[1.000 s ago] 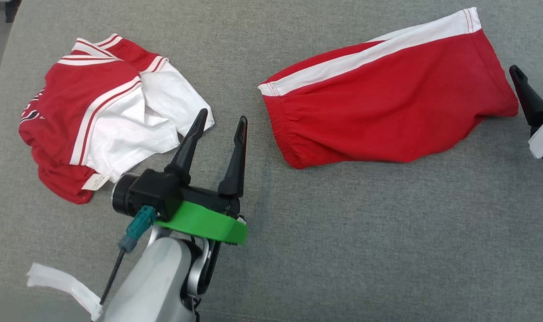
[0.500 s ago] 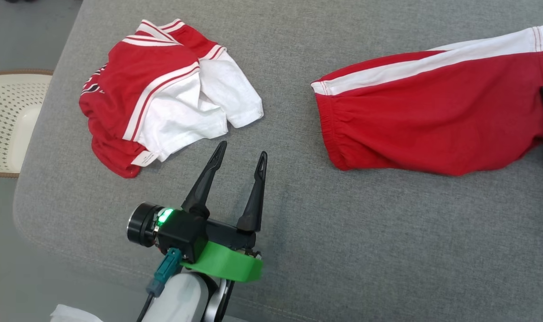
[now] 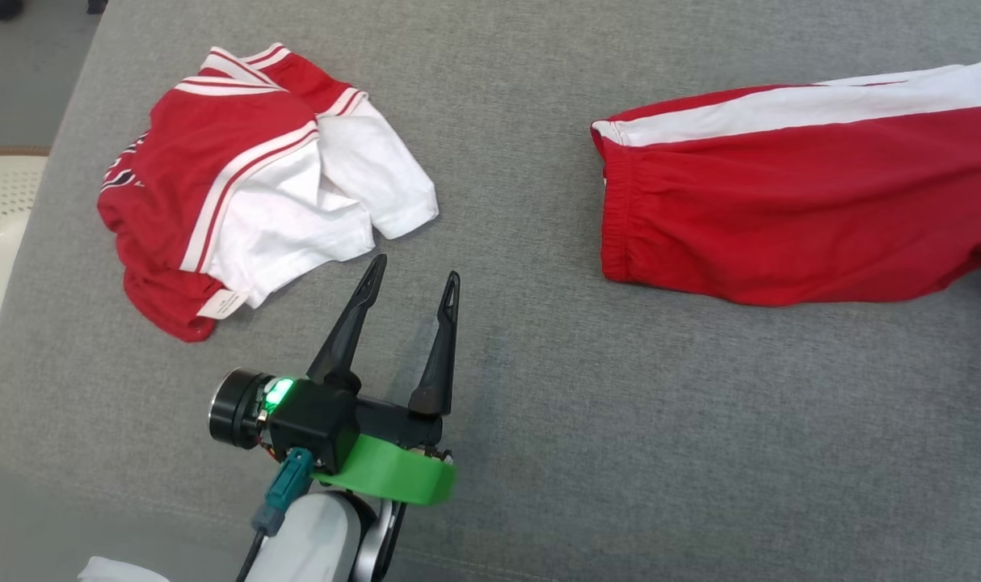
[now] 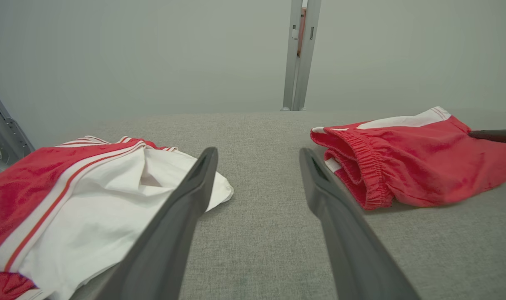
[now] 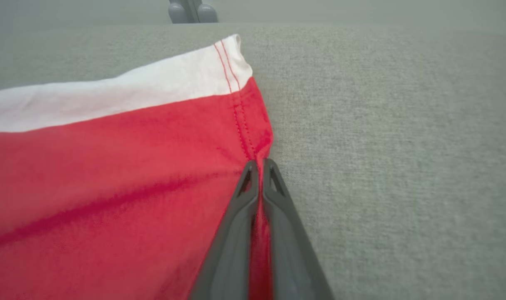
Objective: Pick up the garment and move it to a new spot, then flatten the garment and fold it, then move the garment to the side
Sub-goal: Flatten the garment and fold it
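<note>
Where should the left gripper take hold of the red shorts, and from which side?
Grip the gathered elastic waistband of the red shorts, coming from the robot's left. That thick edge faces the open left gripper and lifts slightly off the grey surface, while the right gripper pinches the opposite leg hem.

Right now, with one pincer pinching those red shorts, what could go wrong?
The right pincer grips only the hem edge of the red shorts with a white side stripe, so the cloth might slip free. The open left pincer sits close to the crumpled red-and-white shirt and might snag it.
</note>
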Available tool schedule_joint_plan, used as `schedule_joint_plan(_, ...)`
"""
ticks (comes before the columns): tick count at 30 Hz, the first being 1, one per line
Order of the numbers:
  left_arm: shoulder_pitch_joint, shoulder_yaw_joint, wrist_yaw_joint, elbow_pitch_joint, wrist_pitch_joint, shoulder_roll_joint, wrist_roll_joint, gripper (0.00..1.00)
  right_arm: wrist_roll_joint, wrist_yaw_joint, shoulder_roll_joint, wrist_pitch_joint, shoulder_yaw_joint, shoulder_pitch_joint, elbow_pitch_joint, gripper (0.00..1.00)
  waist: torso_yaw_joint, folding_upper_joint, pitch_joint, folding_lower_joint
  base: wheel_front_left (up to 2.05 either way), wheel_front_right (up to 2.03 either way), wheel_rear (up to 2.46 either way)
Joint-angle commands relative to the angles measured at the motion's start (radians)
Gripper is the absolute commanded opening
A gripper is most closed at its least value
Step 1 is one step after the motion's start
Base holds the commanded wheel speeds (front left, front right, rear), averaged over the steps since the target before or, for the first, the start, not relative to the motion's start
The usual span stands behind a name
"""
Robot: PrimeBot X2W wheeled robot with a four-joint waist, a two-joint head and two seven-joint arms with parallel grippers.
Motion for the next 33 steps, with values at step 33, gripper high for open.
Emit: schedule_joint_plan(33, 0.066, 0.015, 0.002, 0.042, 0.000, -0.001, -0.005, 1.00, -0.229, -0.003, 0.201, 0.017, 0.056, -0.056, -0.272, 0.00, -0.154, -0.0001, -0.142, 0.0000, 0.00, 0.00, 0.00)
